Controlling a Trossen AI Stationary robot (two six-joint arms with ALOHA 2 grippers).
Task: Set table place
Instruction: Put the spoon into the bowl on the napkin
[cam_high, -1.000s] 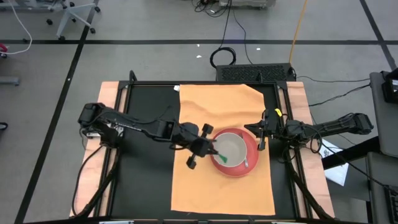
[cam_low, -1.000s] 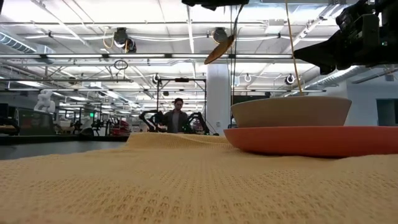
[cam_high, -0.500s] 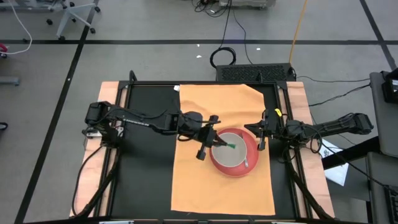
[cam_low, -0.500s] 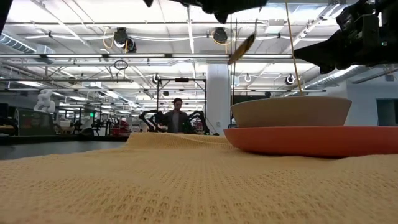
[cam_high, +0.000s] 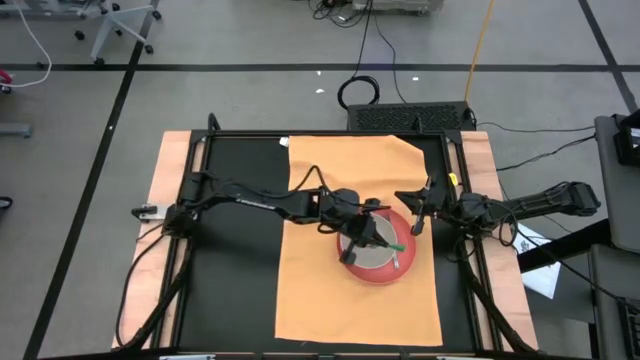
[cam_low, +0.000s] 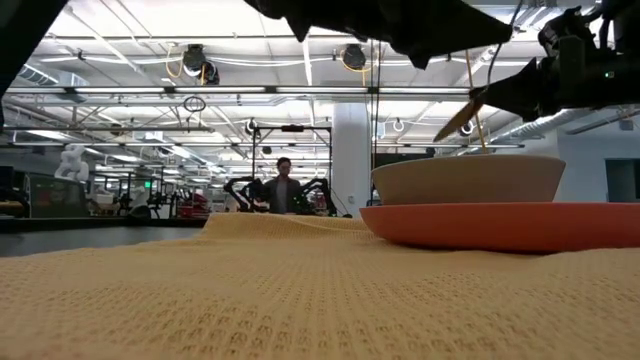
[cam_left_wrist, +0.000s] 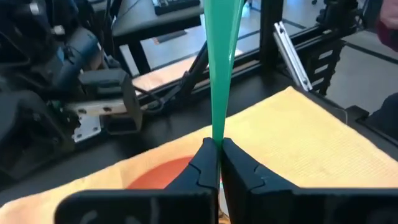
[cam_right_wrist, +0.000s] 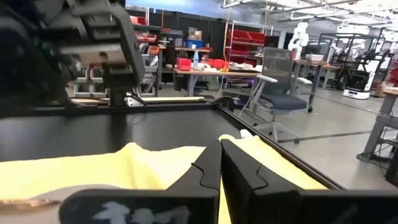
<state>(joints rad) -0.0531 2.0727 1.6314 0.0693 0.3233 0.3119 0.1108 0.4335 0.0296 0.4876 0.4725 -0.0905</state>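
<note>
The orange-tan mat (cam_high: 340, 290) lies flat on the black tabletop. A red plate (cam_high: 380, 279) rests on the mat, with a pale bowl (cam_high: 372, 255) standing in it; both show in the low view, plate (cam_low: 500, 226) and bowl (cam_low: 468, 178). My left gripper (cam_high: 372, 232) hovers over the bowl, shut on a green-handled utensil (cam_high: 395, 243). My right gripper (cam_high: 415, 215) is shut and empty beside the plate's right rim; it also shows in the right wrist view (cam_right_wrist: 221, 163). My left gripper pinches the utensil's green handle (cam_left_wrist: 217, 134) between its two fingertips (cam_left_wrist: 205, 163). It comes from the table's left, and the handle runs on forward past the fingertips. The utensil is lifted clear, its free end (cam_low: 462, 118) above the bowl's rim.
Bare black tabletop (cam_high: 235, 270) lies left of the mat. A small pale thing (cam_high: 397, 262) lies at the bowl's right side. Metal frame rails (cam_high: 455, 160) edge the table. A person (cam_low: 286, 187) stands far off in the room.
My left gripper has gone toward the table's right edge, from over the mat left of the plate to over the bowl. It has carried the green utensil along, still shut on it and clear of the bowl.
</note>
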